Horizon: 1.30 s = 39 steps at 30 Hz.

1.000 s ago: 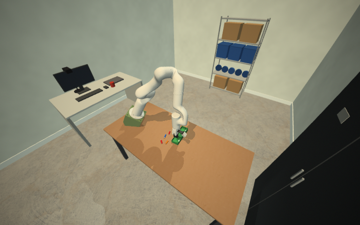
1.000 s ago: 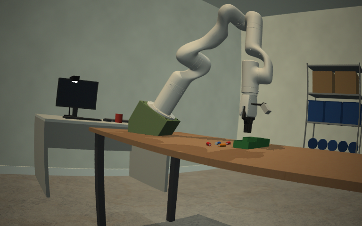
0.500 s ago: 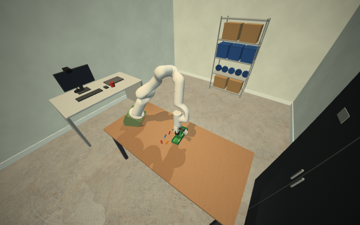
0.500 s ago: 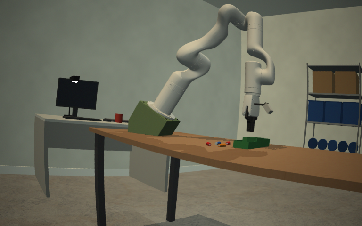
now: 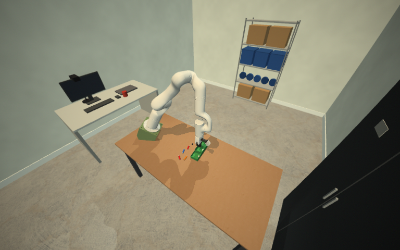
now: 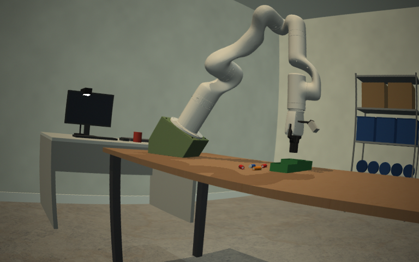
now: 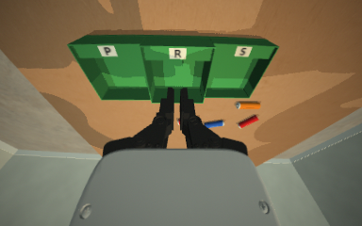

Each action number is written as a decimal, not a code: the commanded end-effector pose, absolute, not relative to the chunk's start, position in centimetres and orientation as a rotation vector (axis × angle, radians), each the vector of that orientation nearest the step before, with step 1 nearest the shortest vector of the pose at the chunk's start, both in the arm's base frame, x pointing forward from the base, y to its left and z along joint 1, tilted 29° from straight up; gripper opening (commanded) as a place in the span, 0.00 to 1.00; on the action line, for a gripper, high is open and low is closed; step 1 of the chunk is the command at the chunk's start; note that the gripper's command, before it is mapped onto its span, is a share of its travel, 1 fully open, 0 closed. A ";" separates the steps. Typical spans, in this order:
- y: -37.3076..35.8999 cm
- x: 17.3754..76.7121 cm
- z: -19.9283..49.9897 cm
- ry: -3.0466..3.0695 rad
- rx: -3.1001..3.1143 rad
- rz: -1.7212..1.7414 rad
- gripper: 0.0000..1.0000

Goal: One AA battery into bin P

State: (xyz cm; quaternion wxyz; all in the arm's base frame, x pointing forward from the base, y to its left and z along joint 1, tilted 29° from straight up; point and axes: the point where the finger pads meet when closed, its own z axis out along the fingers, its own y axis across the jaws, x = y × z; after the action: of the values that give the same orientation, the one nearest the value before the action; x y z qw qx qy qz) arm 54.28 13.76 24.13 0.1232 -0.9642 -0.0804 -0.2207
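Four small cylindrical AA batteries lie loose on the brown wooden worktop (image 7: 302, 56), none of them in a bin: an orange one (image 7: 248, 105), a blue one (image 7: 214, 124) and a red one (image 7: 248, 121) show whole in the wrist view, all at about 4 o'clock from the green three-compartment bin tray (image 7: 90, 66), just beside its near wall. A second red battery (image 6: 241, 167) shows in the exterior view, the nearest of the four to the tray; in the wrist view only a sliver of red peeks out between the fingers' shadowed edges.

The tray's compartments carry white labels P (image 7: 107, 51), R (image 7: 177, 54) and S (image 7: 242, 52), running from 9 o'clock to 3 o'clock. The P compartment holds nothing visible.

The black two-fingered gripper (image 7: 173, 97) hangs above the tray, its tips over the near wall of the middle R compartment, fingers clenched almost together with nothing visible between them. The white six-joint arm (image 6: 238, 49) arches up from its green wedge-shaped base (image 6: 175, 138) at the worktop's far end.
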 end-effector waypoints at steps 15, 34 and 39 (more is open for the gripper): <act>14.9 55.7 21.2 -0.234 -2.815 -0.641 0.07; 15.6 56.7 19.1 -0.234 -2.815 -0.641 0.07; 15.6 56.7 19.1 -0.234 -2.815 -0.641 0.07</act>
State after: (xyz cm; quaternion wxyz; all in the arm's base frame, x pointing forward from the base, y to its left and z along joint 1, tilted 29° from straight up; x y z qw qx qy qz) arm 56.60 15.59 19.05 0.1211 -0.9658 -0.0803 -0.2149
